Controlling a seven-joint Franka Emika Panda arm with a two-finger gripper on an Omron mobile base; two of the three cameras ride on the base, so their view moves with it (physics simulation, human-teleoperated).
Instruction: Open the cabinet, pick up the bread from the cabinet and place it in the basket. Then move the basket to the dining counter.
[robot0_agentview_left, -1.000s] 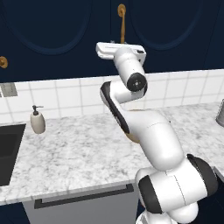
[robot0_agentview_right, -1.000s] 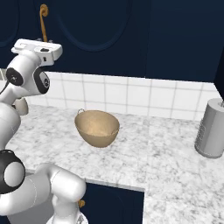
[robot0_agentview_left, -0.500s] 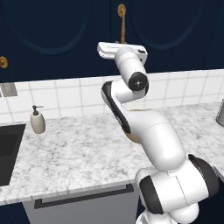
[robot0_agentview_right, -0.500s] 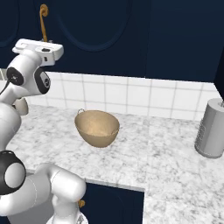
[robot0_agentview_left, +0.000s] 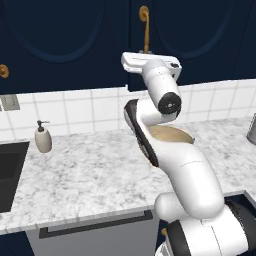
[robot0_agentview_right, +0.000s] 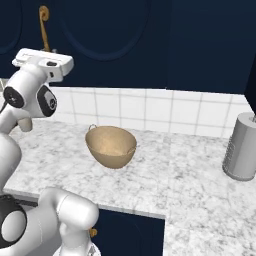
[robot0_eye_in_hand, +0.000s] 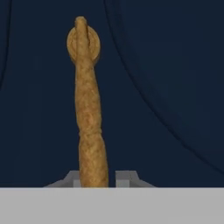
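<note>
One long curved brass bar handle (robot0_agentview_left: 145, 27) on the dark navy arched-panel cabinet door (robot0_agentview_left: 190, 35) stands above the raised white gripper (robot0_agentview_left: 146, 56) in the left base view. In the right base view, the round tan speckled basket (robot0_agentview_right: 111, 146) rests on the white-grey marbled countertop (robot0_agentview_right: 165, 175), well below the slightly open cabinet. In the hand view, both grey fingertips (robot0_eye_in_hand: 72, 178) are on either side of the handle's lower end.
</note>
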